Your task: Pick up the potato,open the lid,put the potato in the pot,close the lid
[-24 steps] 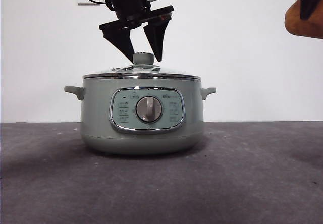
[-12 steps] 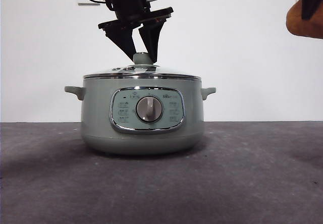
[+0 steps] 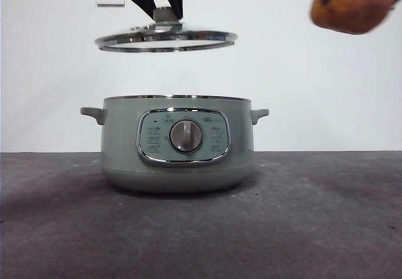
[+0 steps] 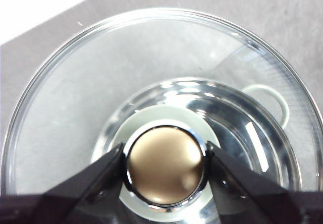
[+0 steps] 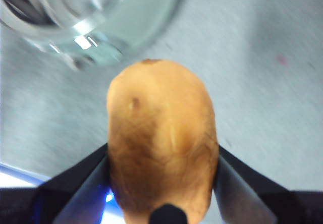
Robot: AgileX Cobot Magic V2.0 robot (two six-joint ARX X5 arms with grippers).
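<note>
While the pot (image 3: 178,144) sits on the dark table (image 3: 326,216) with its dial facing us, we see the lid (image 3: 166,40) hanging level in the air straight above it, well clear of the pot's open rim. Our left gripper (image 4: 165,166) has its two jaws closed tight against either side of the lid's knob (image 4: 165,164), and through the glass we make out the pot's shiny inside and one side handle below. Our right gripper (image 5: 162,176) has its jaws clamped on the potato (image 5: 161,138), one jaw on each flank. Seen from the front, the potato (image 3: 353,4) is high above the pot and off to one side, beyond the handle, touching neither pot nor lid.
</note>
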